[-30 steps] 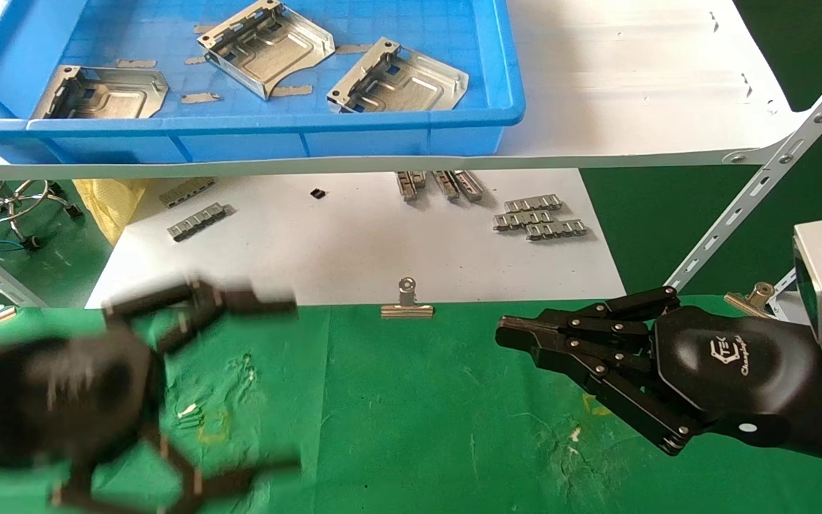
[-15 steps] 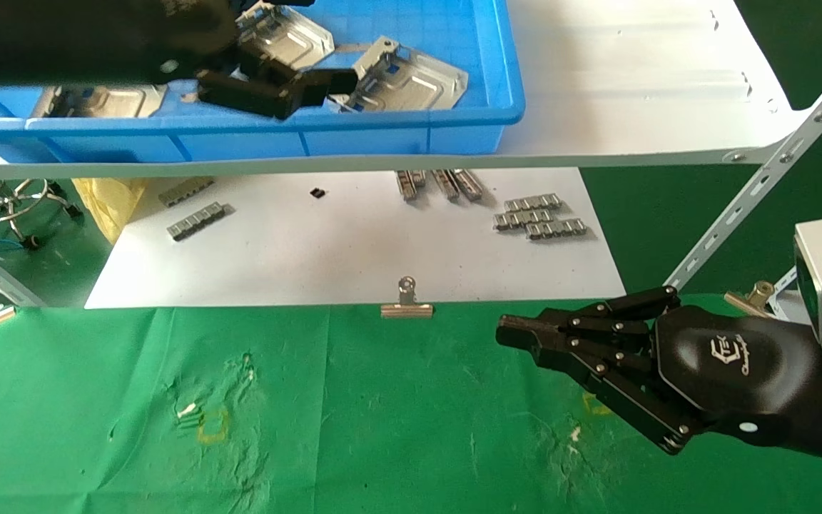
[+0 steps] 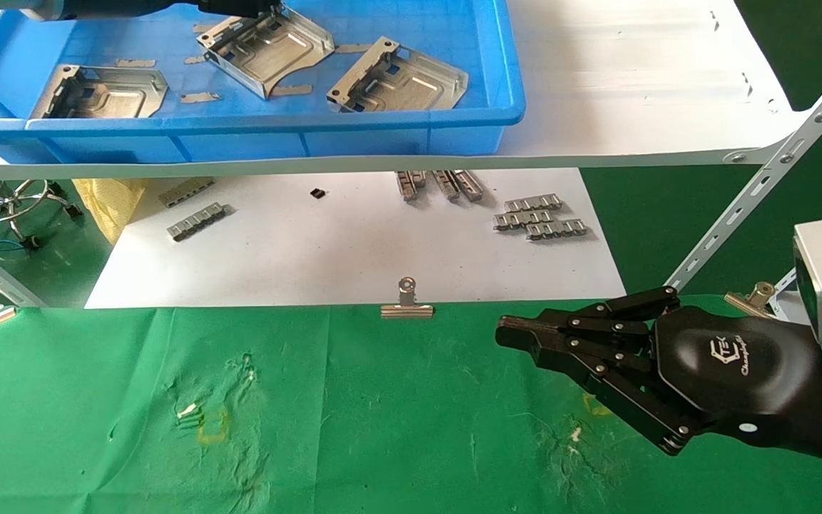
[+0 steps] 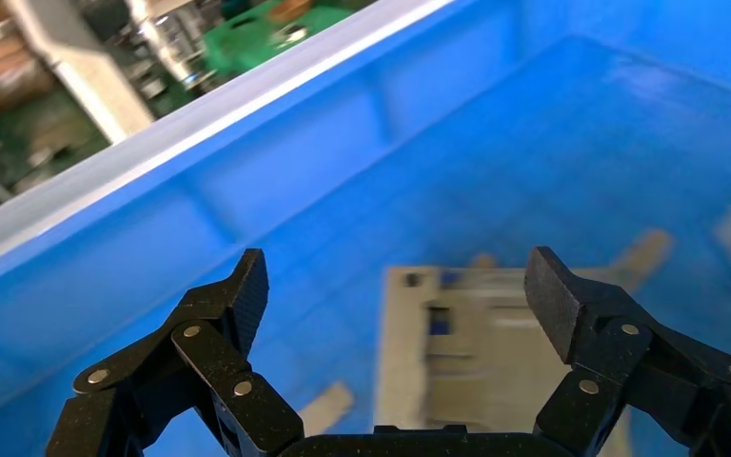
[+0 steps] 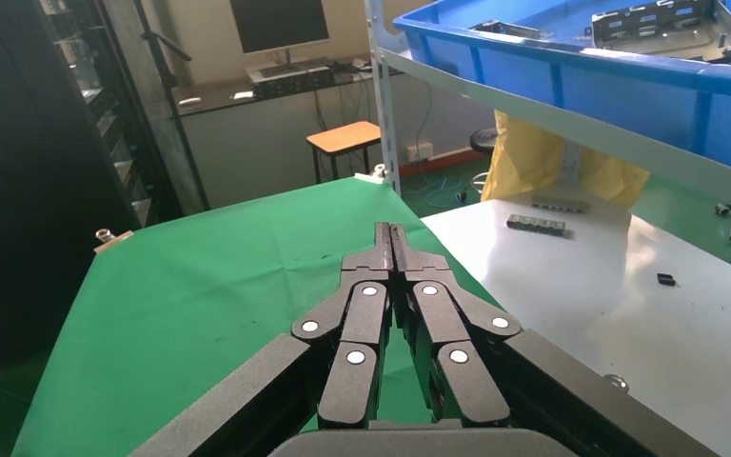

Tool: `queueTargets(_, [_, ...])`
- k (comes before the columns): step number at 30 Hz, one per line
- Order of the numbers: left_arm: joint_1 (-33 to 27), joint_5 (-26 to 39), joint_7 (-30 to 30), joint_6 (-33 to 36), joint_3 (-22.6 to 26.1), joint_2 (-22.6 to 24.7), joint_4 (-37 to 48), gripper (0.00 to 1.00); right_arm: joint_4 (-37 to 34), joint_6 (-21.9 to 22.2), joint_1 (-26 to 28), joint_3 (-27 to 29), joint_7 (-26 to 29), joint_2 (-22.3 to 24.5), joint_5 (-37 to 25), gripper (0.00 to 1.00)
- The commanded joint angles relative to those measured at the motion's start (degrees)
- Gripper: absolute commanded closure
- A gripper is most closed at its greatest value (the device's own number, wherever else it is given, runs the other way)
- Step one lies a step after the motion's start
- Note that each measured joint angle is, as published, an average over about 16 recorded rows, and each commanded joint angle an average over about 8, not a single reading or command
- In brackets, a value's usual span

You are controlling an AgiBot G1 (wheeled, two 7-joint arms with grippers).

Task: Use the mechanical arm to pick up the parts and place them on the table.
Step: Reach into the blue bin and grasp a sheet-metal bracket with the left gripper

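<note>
Three silvery parts lie in the blue bin on the shelf: one at the left, one in the middle, one at the right. My left mechanical arm reaches in along the top edge of the head view, its gripper over the middle part's far end. In the left wrist view this gripper is open and empty, with a blurred part below its jaws. My right gripper is shut and empty, parked well above the green table at the right; it also shows in the right wrist view.
The bin stands on a white shelf board held by a slanted perforated brace. Below it a white sheet carries small grey strips and a silver binder clip at its front edge. A yellow bag lies at the left.
My left arm has moved across from high over the green table to the bin and then moved farther back, uncovering the parts. My right arm has not moved.
</note>
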Motion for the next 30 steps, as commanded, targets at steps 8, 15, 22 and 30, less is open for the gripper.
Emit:
queueTargets(8, [-1.54, 2.69, -1.64, -1.76, 1.74, 1.66, 5.26, 1.00, 0.00, 0.00, 0.00, 0.00, 0.00, 0.00, 0.00, 1.00])
queueTargets(15, [-1.62, 3.85, -1.87, -2.05, 2.55, 1.66, 6.14, 1.00, 0.00, 0.00, 0.00, 0.00, 0.00, 0.00, 0.00, 0.66])
queueTargets(22, [-1.72, 4.31, -2.13, -3.24, 2.87, 1.73, 6.39, 1.00, 0.00, 0.00, 0.00, 0.00, 0.00, 0.00, 0.00, 0.00])
queueTargets(30, [-1.72, 4.44, -2.75, -3.89, 2.97, 1.63, 6.62, 1.00, 0.00, 0.00, 0.00, 0.00, 0.00, 0.00, 0.00, 0.00])
